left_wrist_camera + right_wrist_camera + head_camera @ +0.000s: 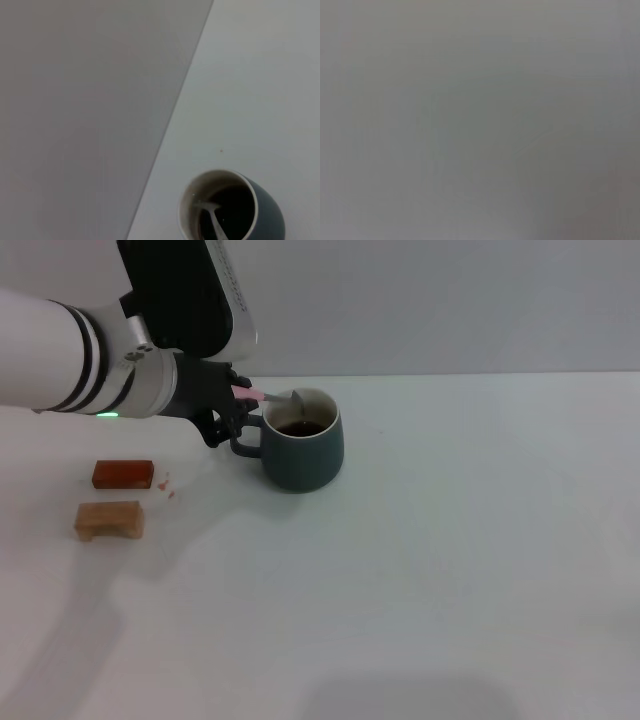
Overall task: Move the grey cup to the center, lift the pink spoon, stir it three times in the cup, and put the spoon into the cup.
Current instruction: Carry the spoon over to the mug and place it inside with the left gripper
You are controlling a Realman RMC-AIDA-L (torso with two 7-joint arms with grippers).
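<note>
The grey cup [303, 450] stands upright on the white table, a little left of the middle, with dark liquid inside and its handle turned toward my left arm. My left gripper [238, 400] is just left of the cup, above its handle, shut on the pink handle of the pink spoon [268, 396]. The spoon reaches over the cup's rim, with its grey metal bowl inside the cup. In the left wrist view the cup [267, 212] shows from above with the spoon's metal end [210, 214] inside it. My right gripper is out of view.
A reddish-brown block [123, 474] and a tan block [109, 520] lie on the table at the left, with small reddish specks [167, 485] beside them. A grey wall [450, 300] runs along the table's far edge.
</note>
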